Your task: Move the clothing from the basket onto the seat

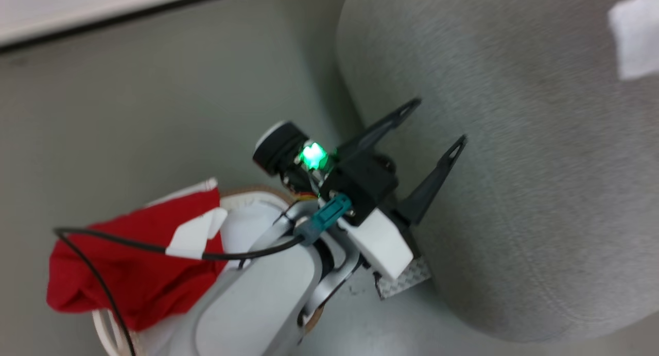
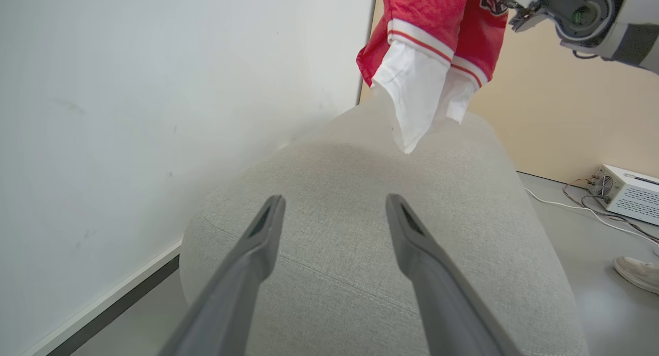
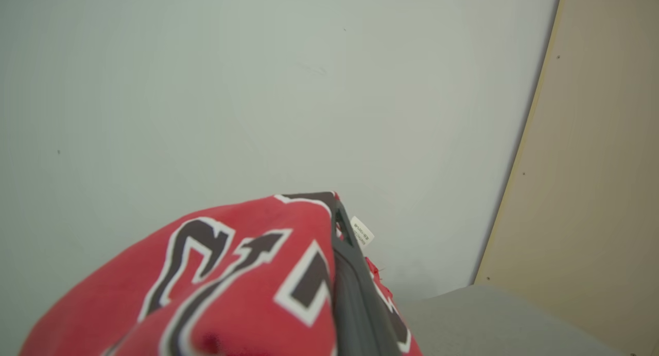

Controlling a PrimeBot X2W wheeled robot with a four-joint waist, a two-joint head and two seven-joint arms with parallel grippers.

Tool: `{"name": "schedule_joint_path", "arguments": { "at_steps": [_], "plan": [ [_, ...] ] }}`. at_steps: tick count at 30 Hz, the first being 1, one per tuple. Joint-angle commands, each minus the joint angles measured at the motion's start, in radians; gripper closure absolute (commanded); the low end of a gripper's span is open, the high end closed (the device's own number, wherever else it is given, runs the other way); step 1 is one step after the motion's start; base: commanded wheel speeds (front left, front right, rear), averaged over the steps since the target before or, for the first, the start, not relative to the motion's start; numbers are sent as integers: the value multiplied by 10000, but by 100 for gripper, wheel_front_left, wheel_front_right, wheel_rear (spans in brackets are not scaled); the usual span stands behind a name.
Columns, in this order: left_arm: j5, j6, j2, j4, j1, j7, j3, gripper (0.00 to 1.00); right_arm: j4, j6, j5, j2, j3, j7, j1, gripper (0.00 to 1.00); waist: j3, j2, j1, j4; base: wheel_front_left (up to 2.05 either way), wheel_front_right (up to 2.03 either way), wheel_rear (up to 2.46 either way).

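Red clothing point(image 1: 128, 273) with a white band lies heaped in the basket point(image 1: 100, 327) at the lower left of the head view. My left gripper point(image 1: 437, 121) is open and holds nothing, its fingers over the near edge of the light-grey seat point(image 1: 515, 191). The left wrist view has the left gripper point(image 2: 334, 199) pointing along the seat point(image 2: 360, 294). Above the seat's far end hangs a red and white garment point(image 2: 432, 36), held by my right gripper point(image 2: 503, 0). In the right wrist view the right gripper point(image 3: 334, 212) is shut on this lettered red garment point(image 3: 247, 284), which hides one finger.
A white wall with a dark baseboard point(image 2: 118, 299) runs along the seat's left side. A beige panel point(image 2: 566, 114) stands behind it. On the floor to the right sit a white box with cables point(image 2: 630, 193) and a person's shoe point(image 2: 636, 273). A blurred white patch point(image 1: 636, 34) shows over the seat.
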Motion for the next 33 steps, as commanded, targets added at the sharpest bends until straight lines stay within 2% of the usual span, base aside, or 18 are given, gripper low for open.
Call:
{"name": "schedule_joint_path", "arguments": {
  "at_steps": [1, 8, 13, 14, 15, 16, 17, 19, 23, 27, 33],
  "plan": [
    [137, -71, -27, -18, -496, 2, -20, 0, 232, -28, -133, -178, -390, 42, -583, 100, 1998, -1, -3, 1164, 0, 0, 0],
    [298, -225, -212, 139, -1976, -138, -161, 0, 1926, -28, -1263, -741, -1633, 295, -2310, 100, 3509, -1, -3, 1980, 0, 0, 0],
    [357, -109, -253, 340, -2250, -249, -221, 0, 3670, -27, -2237, -407, -2305, 109, -2501, 100, 3690, -1, -3, 2313, 0, 0, 0],
    [344, -84, -254, 377, -2228, -247, -226, 0, 3934, -28, -2446, -335, -2402, 60, -2468, 96, 3659, -1, -3, 2341, 0, 0, 0],
    [334, -46, -251, 428, -2205, -257, -231, 0, 4150, -28, -2623, -293, -2560, 21, -2410, 82, 3616, -1, -3, 2365, 0, 0, 0],
    [316, -33, -235, 475, -2170, -277, -242, 0, 4341, -28, -2821, -247, -2720, -7, -2321, 55, 3555, -1, -3, 2389, 0, 0, 0],
    [271, -29, -212, 517, -2123, -301, -244, 0, 4531, -28, -2942, -82, -2824, -30, -2242, 0, 3484, -1, -3, 2407, 0, 0, 0],
    [261, -24, -119, 568, -2063, -372, -219, 0, 4628, -28, -3217, 90, -2881, -39, -2093, 0, 3293, -1, -3, 2425, 0, 0, 0],
    [74, 91, 75, 718, -1773, -602, -79, 0, 3902, -28, -3649, 483, -3095, -41, -1480, 0, 2754, -1, -3, 2361, 0, 0, 0],
    [-201, 301, 223, 894, -1364, -820, 196, 0, 2674, -28, -4019, 841, -3192, -44, -566, 0, 2017, -1, -3, 2217, 0, 0, 0],
    [-765, 713, 578, 1234, -368, -1294, 810, 0, 973, -28, -4308, 1741, -3124, -34, 1108, 0, 504, -1, -3, 2099, 0, 0, 0]
  ]
}}
